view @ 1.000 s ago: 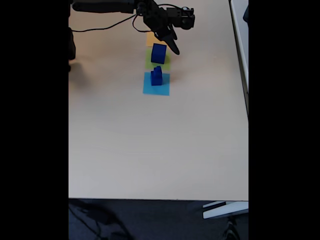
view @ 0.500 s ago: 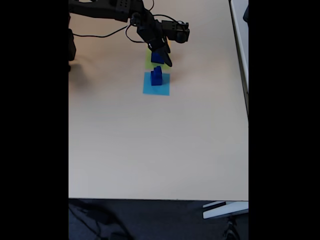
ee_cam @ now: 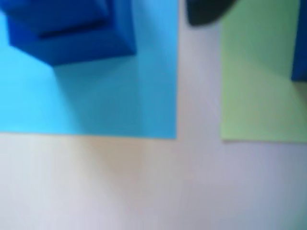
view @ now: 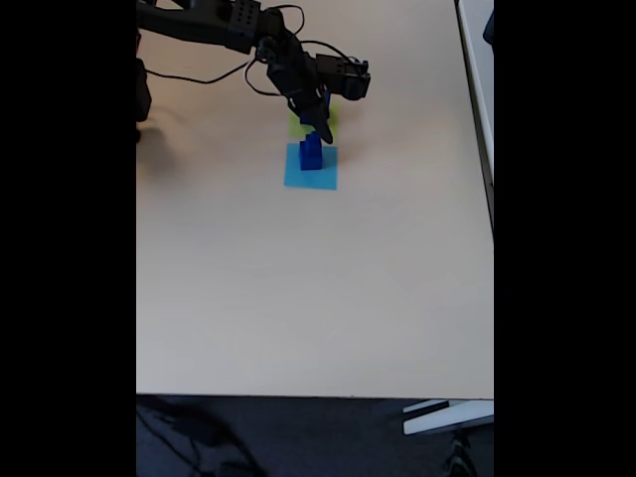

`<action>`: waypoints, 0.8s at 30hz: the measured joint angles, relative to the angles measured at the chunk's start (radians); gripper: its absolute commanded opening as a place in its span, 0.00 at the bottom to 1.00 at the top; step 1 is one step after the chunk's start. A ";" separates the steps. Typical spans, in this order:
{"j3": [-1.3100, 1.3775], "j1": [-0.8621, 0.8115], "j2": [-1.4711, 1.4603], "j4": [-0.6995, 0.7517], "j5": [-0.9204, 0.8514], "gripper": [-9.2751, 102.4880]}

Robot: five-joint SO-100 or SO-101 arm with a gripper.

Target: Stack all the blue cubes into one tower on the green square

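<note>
in the fixed view we see the black two-finger gripper [view: 320, 132] reaching down over the flat yellow-green paper square [view: 298, 123], its tip just above a small stack of two dark blue solid cubes [view: 311, 152] standing on the flat light-blue paper square [view: 310, 174] (we cannot tell whether the fingers are apart or closed). in the wrist view the blue stack [ee_cam: 67, 28] sits on the light-blue sheet, with another dark blue edge [ee_cam: 300, 43] on the green square beside it on the beige tabletop [ee_cam: 144, 187]
</note>
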State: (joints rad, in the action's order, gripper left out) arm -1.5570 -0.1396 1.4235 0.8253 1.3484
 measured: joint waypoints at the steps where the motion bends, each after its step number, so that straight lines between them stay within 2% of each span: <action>1: 0.002 -0.003 0.012 0.008 -0.003 0.30; 8: 0.002 -0.018 0.025 0.063 -0.015 0.28; 24: -0.035 -0.037 0.026 0.071 -0.051 0.28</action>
State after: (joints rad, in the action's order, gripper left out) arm -1.5923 -0.1764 1.4496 0.8958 1.2977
